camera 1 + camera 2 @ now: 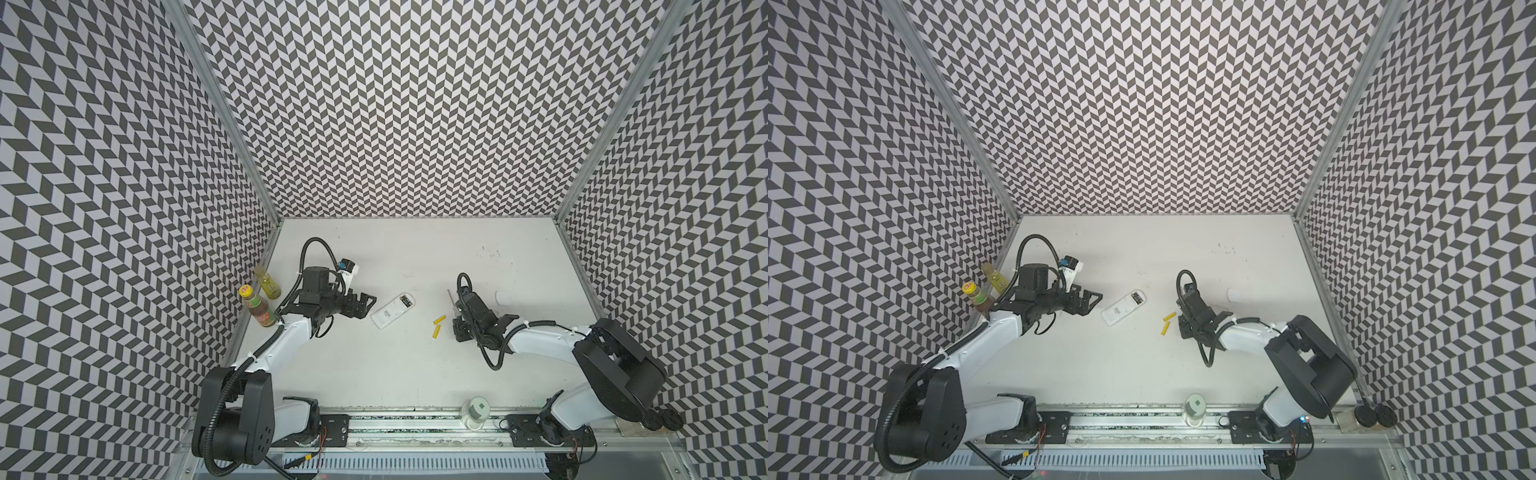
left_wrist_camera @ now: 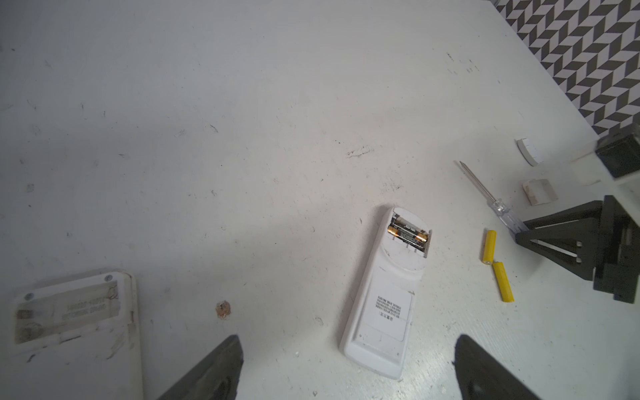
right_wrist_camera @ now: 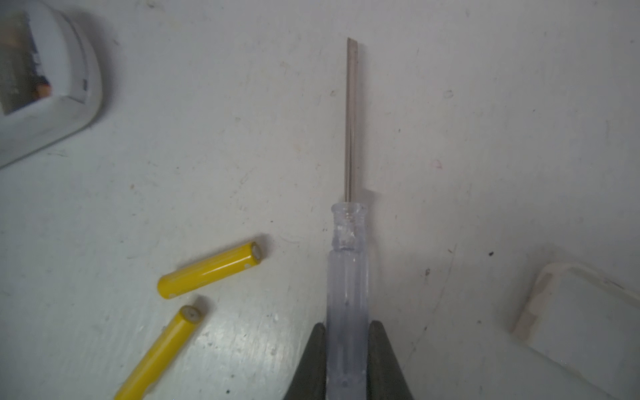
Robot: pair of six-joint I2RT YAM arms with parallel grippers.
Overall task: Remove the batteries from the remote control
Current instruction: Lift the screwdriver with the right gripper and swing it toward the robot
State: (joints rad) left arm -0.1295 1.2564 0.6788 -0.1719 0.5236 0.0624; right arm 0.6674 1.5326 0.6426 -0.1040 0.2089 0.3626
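Note:
The white remote control [image 1: 392, 311] [image 2: 384, 294] lies face down mid-table with its battery bay uncovered. Black, gold-ended batteries [image 2: 408, 234] sit in the bay. Two yellow batteries [image 1: 439, 320] [image 3: 209, 270] lie loose on the table between the remote and my right gripper [image 3: 347, 325]. That gripper is shut on the clear handle of a screwdriver [image 3: 348, 277], whose blade points away from it, close above the table. My left gripper [image 2: 346, 346] [image 1: 368, 303] stands wide open just left of the remote, touching nothing.
A second white remote [image 2: 76, 311] with a bare bay lies under the left arm. Two white covers [image 2: 530, 150] [image 2: 539, 191] lie right of the screwdriver. Two bottles [image 1: 268, 284] [image 1: 257, 305] stand at the left wall, and a jar [image 1: 476, 411] at the front edge.

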